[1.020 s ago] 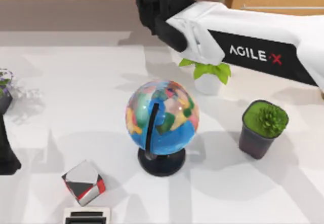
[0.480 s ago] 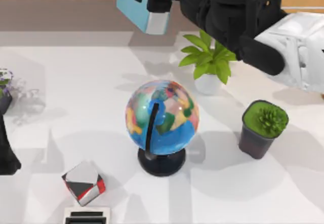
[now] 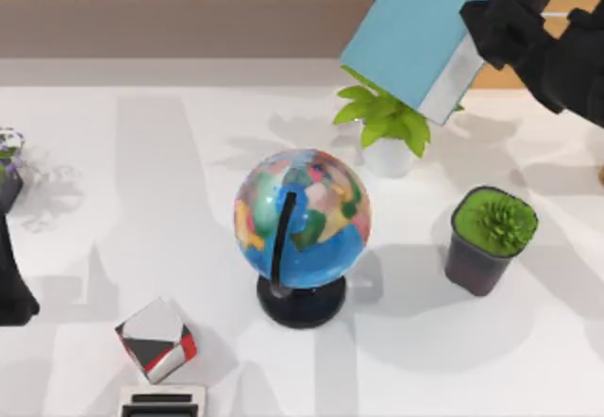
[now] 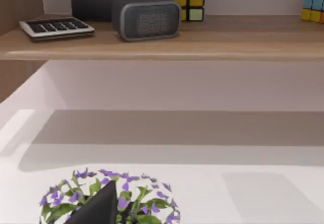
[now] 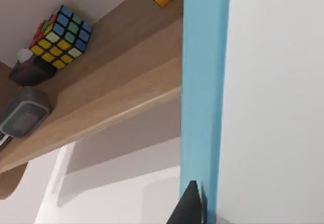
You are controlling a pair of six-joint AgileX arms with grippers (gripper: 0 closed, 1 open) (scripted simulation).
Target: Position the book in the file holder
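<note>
Overhead, we see our right gripper [image 3: 505, 25] at the far right of the table, raised above it, its black fingers clamped on the book [image 3: 425, 25]. The book hangs tilted in the air, light-blue cover up and grey-white page edge toward the right, partly over a leafy plant in a white pot [image 3: 389, 129]. Nearer sits a globe [image 3: 302, 224] on a black stand at mid-table, with a dark pot of spiky green [image 3: 491, 238] to its right and well apart from it. A red, white and black cube [image 3: 156, 340] lies near left, and just nearer than it a small keyed device [image 3: 162, 403], probably a calculator, is cut by the edge. Our left arm [image 3: 11, 275] stays parked at the left edge.

From the left wrist, we look over a purple-flowered plant [image 4: 109, 201] toward a wooden shelf [image 4: 167, 41] carrying a calculator [image 4: 56, 27], a grey speaker [image 4: 147, 16] and colour cubes; we cannot tell how that gripper's fingers stand.

From the right wrist, the book's blue cover [image 5: 202, 82] runs past the camera, one dark fingertip [image 5: 188, 206] against it, with the shelf and a colour cube [image 5: 61, 34] beyond.
</note>
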